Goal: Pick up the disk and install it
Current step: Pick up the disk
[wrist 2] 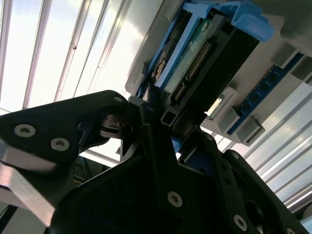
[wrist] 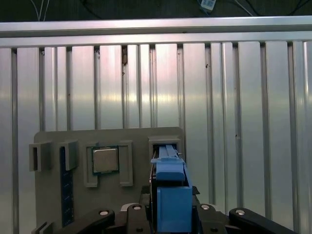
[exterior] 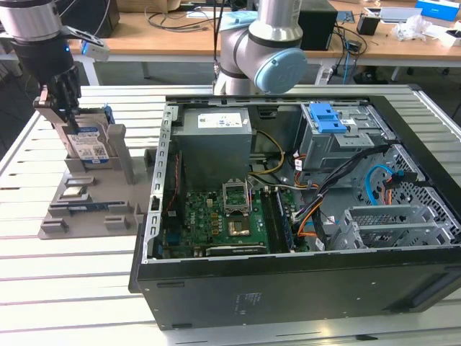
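Note:
The disk (exterior: 88, 141), a silver drive with a white-and-blue label in a blue carrier, stands on edge in a slot of the grey holder (exterior: 86, 209) at the exterior view's left. My gripper (exterior: 60, 108) comes down on its upper edge from above. In the first wrist view the carrier's blue edge (wrist: 170, 187) runs between my dark fingers (wrist: 201, 208), which press against both of its sides. In the second wrist view the disk (wrist 2: 204, 53) shows its connector side, clamped at my gripper (wrist 2: 170, 122). Its lower end still sits in the holder's slot (wrist: 165, 143).
The holder also carries a processor chip (wrist: 105, 160) and a memory stick (wrist: 66, 187). The open computer case (exterior: 288, 288) fills the exterior view's right, with a grey drive cage and blue latch (exterior: 328, 117), a power supply box (exterior: 216, 144) and the motherboard (exterior: 223, 223). The table is ribbed aluminium (wrist: 234, 122).

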Motion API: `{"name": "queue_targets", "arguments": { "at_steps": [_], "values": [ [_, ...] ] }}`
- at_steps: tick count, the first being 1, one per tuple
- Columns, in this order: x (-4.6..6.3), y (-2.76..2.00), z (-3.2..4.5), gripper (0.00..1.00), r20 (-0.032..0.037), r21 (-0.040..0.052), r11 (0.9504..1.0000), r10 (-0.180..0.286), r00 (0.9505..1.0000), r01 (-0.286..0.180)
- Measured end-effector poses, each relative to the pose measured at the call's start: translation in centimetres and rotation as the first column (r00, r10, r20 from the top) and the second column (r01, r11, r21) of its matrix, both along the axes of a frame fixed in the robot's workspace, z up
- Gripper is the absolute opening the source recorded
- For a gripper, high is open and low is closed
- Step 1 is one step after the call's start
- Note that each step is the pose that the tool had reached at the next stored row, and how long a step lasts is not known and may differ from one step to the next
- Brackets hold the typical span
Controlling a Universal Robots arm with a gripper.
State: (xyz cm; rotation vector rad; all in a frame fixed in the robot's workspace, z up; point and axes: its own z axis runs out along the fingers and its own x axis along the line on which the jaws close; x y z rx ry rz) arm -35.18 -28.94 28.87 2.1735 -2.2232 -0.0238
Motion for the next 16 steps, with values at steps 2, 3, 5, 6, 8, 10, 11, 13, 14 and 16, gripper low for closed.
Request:
{"name": "queue_targets", "arguments": {
  "at_steps": [2, 3, 5, 6, 8, 10, 11, 13, 14, 16],
  "values": [
    [0.0, 0.0, -0.02, 0.36, 0.0, 0.0, 1.0, 0.0, 1.0, 0.0],
    [0.0, 0.0, -0.03, 0.36, 0.0, -0.0001, 1.0, 0.0, 1.0, 0.0],
    [0.0, 0.0, -0.04, 0.36, 0.0001, 0.0, 1.0, 0.0, 1.0, 0.0],
    [0.0, 0.0, -0.05, 0.36, 0.0, 0.0, 1.0, 0.0, 1.0, 0.0],
    [0.0, 0.0, -0.07, 0.36, 0.0, -0.0001, 1.0, 0.0, 1.0, 0.0],
    [0.0, 0.0, -0.08, 0.36, 0.0, 0.0, 1.0, 0.0, 1.0, 0.0],
    [0.0, 0.0, -0.08, 0.36, 0.0, -0.0001, 1.0, 0.0, 1.0, 0.0],
    [0.0, 0.0, -0.1, 0.36, 0.0, 0.0, 1.0, 0.0, 1.0, 0.0],
    [0.0, 0.0, -0.09, 0.36, 0.0001, -0.0002, 1.0, 0.0, 1.0, 0.0],
    [0.01, 0.01, -0.03, 0.36, 0.0005, -0.0001, 1.0, 0.0, 1.0, 0.0]
  ]
}}
